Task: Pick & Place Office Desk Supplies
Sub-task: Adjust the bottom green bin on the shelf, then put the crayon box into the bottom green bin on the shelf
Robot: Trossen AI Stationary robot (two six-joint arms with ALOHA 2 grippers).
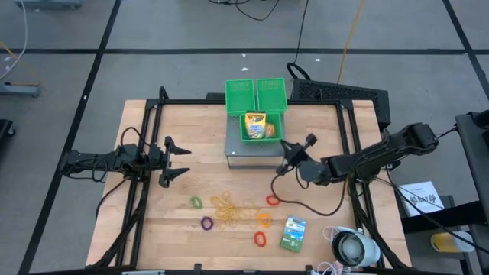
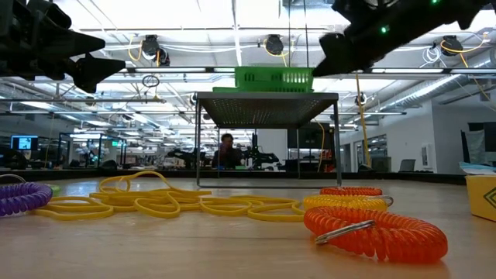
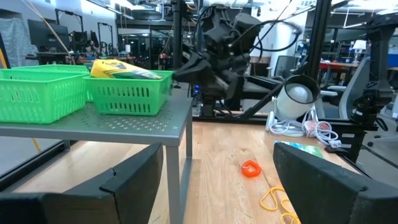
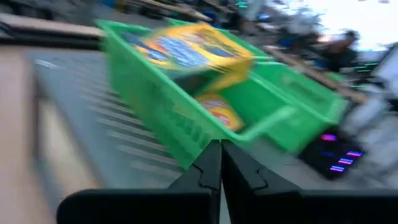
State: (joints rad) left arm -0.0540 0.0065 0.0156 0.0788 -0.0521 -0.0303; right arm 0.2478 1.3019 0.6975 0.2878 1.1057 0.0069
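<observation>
The yellow-green crayon box (image 1: 254, 126) lies in the nearest green mesh bin (image 1: 271, 136) on a grey stand (image 1: 252, 153); the right wrist view shows the crayon box (image 4: 186, 50) too. On the table lie a green ring (image 1: 196, 202), a purple ring (image 1: 206, 223), a red ring (image 1: 273, 200), orange rings (image 1: 263, 219), tan rubber bands (image 1: 227, 210) and a green-white packet (image 1: 293, 233). My left gripper (image 1: 180, 161) hovers open, left of the stand. My right gripper (image 1: 289, 150) hovers shut at the stand's right near corner, just before the bin (image 4: 180, 124).
Two more green mesh bins (image 1: 256, 94) stand at the back of the grey stand. A white round device with cables (image 1: 351, 248) sits at the table's near right corner. A black frame (image 1: 153, 130) borders the table's left and right sides. A dark cable (image 1: 306, 206) trails from the right arm.
</observation>
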